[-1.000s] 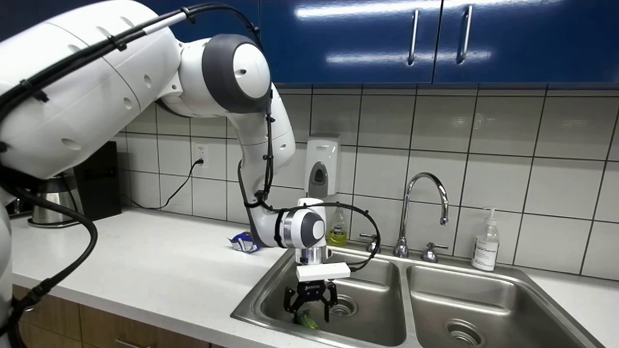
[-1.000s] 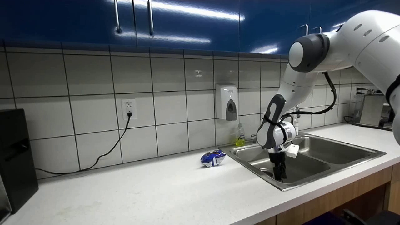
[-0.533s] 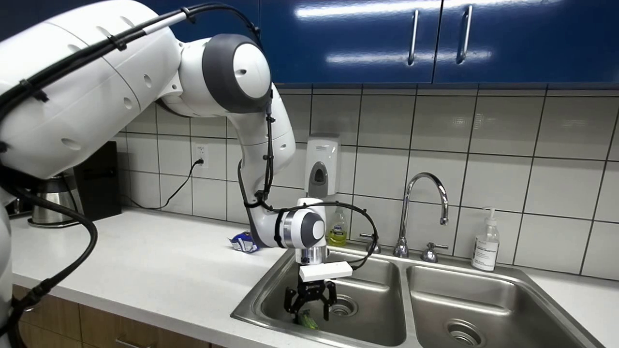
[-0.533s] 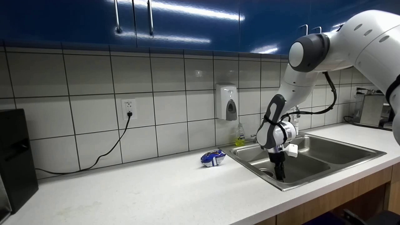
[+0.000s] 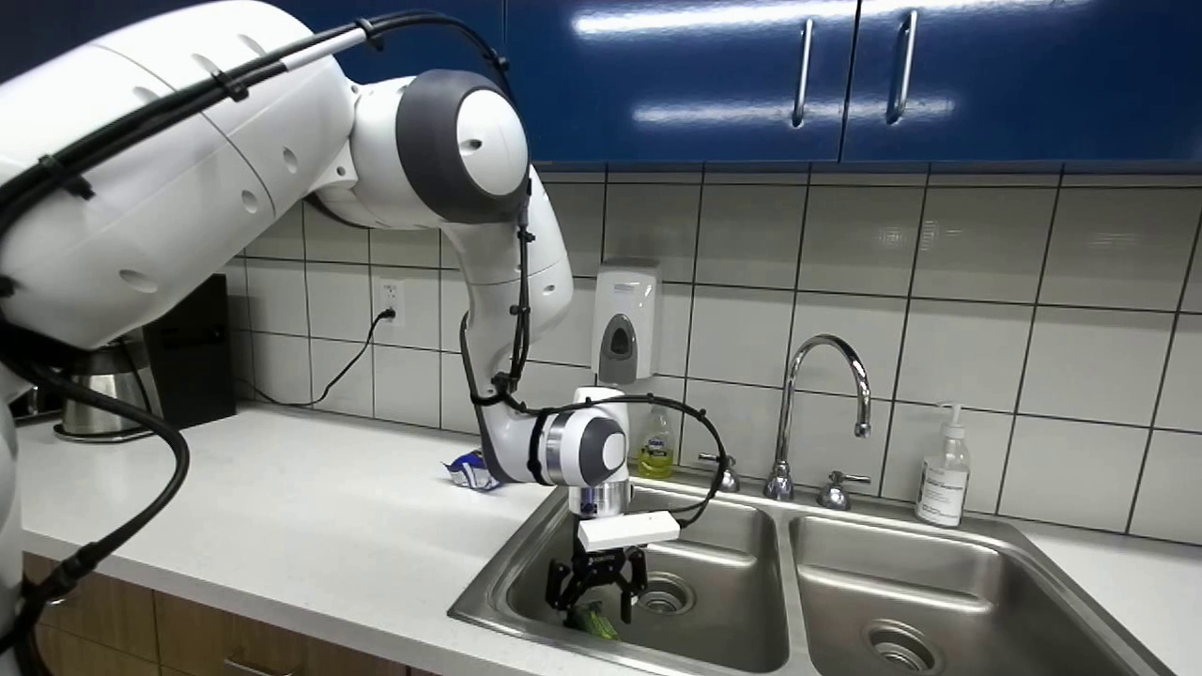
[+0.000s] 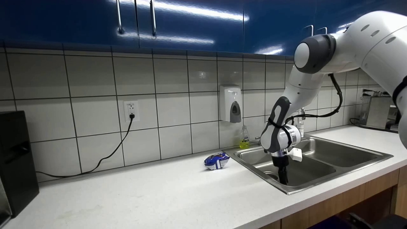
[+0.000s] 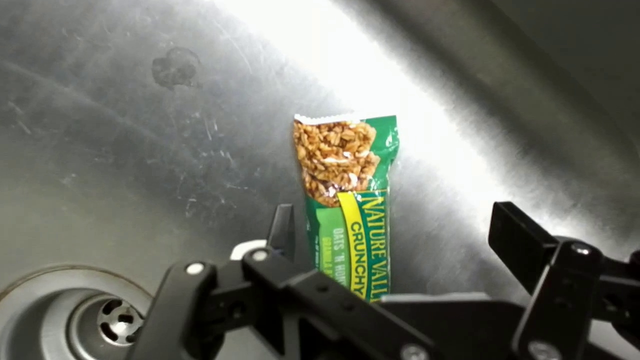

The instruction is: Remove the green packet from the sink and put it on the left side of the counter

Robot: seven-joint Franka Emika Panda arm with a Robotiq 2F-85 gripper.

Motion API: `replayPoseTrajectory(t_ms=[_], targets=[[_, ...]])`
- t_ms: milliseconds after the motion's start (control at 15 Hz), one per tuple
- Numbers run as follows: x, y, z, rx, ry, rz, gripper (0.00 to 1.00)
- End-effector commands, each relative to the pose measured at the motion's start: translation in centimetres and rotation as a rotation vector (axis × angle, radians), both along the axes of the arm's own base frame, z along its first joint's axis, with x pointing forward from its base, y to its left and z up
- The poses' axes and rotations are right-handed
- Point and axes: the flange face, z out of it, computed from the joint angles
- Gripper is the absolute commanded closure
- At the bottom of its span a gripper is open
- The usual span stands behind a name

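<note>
The green packet (image 7: 350, 240), a Nature Valley bar wrapper with a granola picture, lies on the bottom of the sink (image 5: 493, 571). It lies in the compartment nearer the long counter. In an exterior view the green packet (image 5: 595, 622) shows partly below my gripper (image 5: 599, 612); in an exterior view with the gripper (image 6: 283, 182) it is hidden. In the wrist view my gripper (image 7: 401, 232) is open and empty. One finger stands close to the packet's left edge, the other well away from its right edge. The packet's lower end is hidden behind the gripper. The left counter (image 5: 282, 526) is in view.
A blue packet (image 6: 217, 161) lies on the counter beside the sink. A yellow soap bottle (image 5: 655, 451), a faucet (image 5: 784, 422) and a pump bottle (image 5: 944, 481) stand behind the sink. A divider (image 5: 794, 601) separates its two compartments. A drain (image 7: 120, 320) is near the gripper.
My gripper has shifted slightly toward the left counter and turned a little. It stays open. The green packet has not visibly moved.
</note>
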Motion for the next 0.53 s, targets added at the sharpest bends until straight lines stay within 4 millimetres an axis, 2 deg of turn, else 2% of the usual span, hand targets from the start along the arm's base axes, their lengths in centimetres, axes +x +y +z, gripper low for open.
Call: replayPoseTrajectory(t_ms=[0, 467], targets=[[-0.38, -0.65, -0.33, 0.044, -0.025, 0.0, 0.0], [-0.59, -1.18, -0.72, 0.05, -0.028, -0.009, 0.0]])
